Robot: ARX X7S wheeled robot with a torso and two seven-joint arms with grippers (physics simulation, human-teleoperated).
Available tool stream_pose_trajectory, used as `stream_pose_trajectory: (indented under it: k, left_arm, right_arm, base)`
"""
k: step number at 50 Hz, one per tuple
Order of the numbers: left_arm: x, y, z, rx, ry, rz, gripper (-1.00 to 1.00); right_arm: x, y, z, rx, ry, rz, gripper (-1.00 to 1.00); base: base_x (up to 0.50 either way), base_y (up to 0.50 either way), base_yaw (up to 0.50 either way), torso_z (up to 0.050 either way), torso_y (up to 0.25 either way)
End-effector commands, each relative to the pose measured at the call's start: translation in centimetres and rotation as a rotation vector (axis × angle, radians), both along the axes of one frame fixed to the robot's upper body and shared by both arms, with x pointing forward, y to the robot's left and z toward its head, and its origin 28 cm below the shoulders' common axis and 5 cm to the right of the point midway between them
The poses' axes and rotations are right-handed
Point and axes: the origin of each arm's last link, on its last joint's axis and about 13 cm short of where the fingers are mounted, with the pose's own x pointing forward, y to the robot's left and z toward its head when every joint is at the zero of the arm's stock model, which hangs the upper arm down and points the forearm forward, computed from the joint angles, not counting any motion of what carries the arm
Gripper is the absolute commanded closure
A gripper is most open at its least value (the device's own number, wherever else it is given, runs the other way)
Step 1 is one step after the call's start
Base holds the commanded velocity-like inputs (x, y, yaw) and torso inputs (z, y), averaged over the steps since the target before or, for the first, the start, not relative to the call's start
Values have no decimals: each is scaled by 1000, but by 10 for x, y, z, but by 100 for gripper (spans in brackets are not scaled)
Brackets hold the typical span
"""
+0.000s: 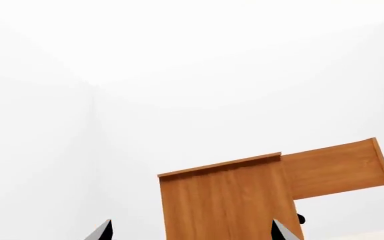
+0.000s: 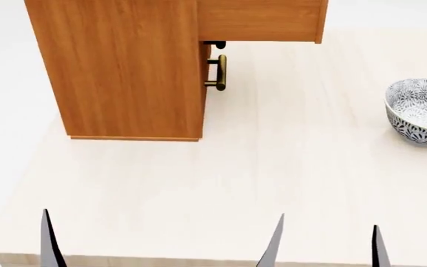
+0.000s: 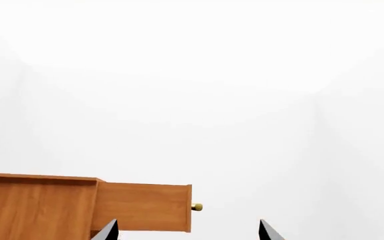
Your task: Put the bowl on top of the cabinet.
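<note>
The bowl (image 2: 421, 111), white with a dark blue floral pattern, stands upright at the table's right edge in the head view. The tall orange-brown cabinet (image 2: 124, 67) stands at the back left, its top cut off by the frame. My right gripper (image 2: 324, 236) is open and empty at the near edge, well short of the bowl. Only one fingertip (image 2: 48, 239) of my left gripper shows there. In the left wrist view the left gripper (image 1: 192, 225) is open and faces the cabinet (image 1: 225, 200) from a distance. In the right wrist view the right gripper (image 3: 188, 222) is open, with the cabinet (image 3: 32, 205) off to one side.
The cabinet's top drawer (image 2: 262, 19) is pulled out toward the right, overhanging the pale wooden table (image 2: 198, 189). A brass bar handle (image 2: 219, 72) sticks out below it. In the wrist views the same open drawer (image 1: 335, 170) (image 3: 145, 207) shows against white walls.
</note>
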Motion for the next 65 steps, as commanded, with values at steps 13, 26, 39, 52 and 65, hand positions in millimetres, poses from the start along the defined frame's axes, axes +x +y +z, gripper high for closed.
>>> stream_pose_trajectory:
  k: [13,26,39,52,65]
  left_arm:
    - [-1,0,0,11,-15,2,-100]
    - [-1,1,0,11,-13,3,-100]
    - [-1,0,-2,10,-8,1,-100]
    - [-1,0,-2,10,-5,2,-100]
    - [0,1,-4,11,6,2,-100]
  right_arm:
    - [-2,1,1,-2,-20,21,-100]
    - [-3,1,1,-6,-20,20,-100]
    - [-1,1,-1,-16,1,15,-100]
    - [0,1,-2,-28,6,4,-100]
    - [35,-34,11,-151,208,-186,-100]
  base:
    - [438,0,0,0,0]
    - [464,0,0,0,0]
    - [342,0,0,0,0]
    - [0,0,0,0,0]
    - [0,0,0,0,0]
